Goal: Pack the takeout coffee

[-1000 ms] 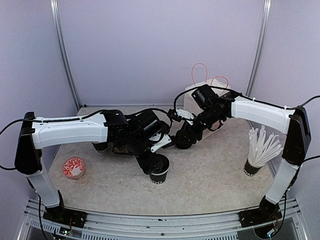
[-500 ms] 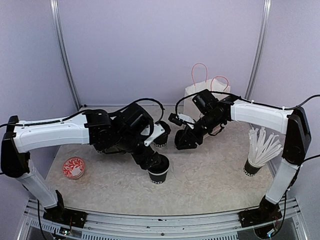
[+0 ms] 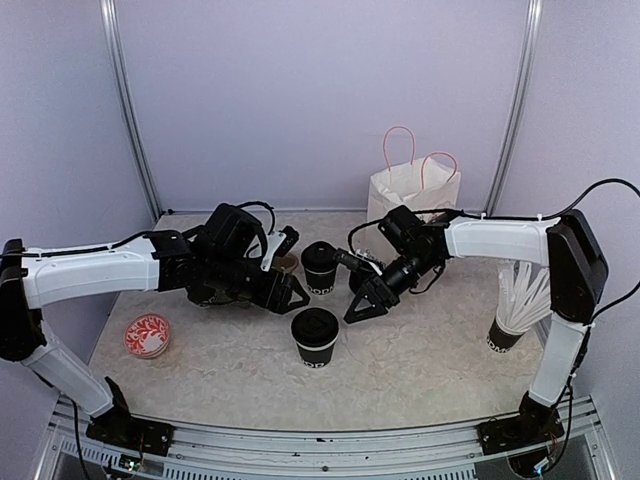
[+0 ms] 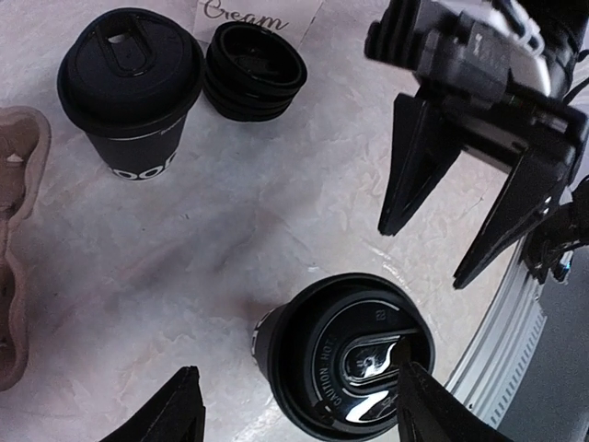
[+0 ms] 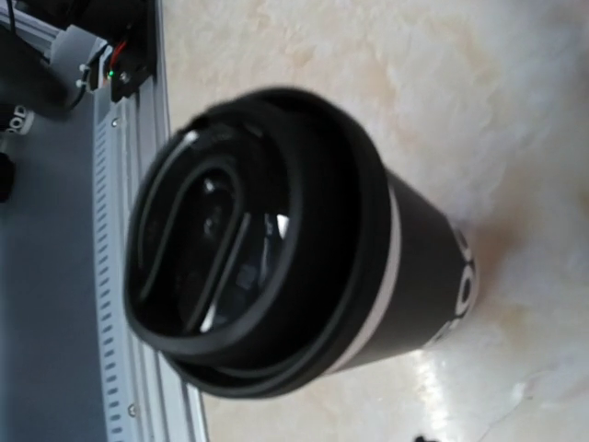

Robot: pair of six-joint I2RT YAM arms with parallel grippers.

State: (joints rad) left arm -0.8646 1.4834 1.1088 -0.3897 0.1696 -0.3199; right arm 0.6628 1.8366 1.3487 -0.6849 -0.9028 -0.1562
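I see the near cup and the far cup upright on the table, neither in the paper bag. The left gripper and right gripper stand beside them, jaws apart, holding nothing — packing, I judge, lies wholly ahead.

**Free room and obstacles on the pale marbled table**

The middle is taken up by two black lidded paper cups, one nearer and one farther. The gap between them is flanked by the left gripper and the right gripper, both with jaws spread. A stack of black plastic lids is set just beside the farther cup. The far right corner is blocked by a white paper bag with pink handles, the right edge by a black cup of white straws, and the near left corner by a small red-patterned dish. Open surface is left along the near edge, right of the nearer cup.
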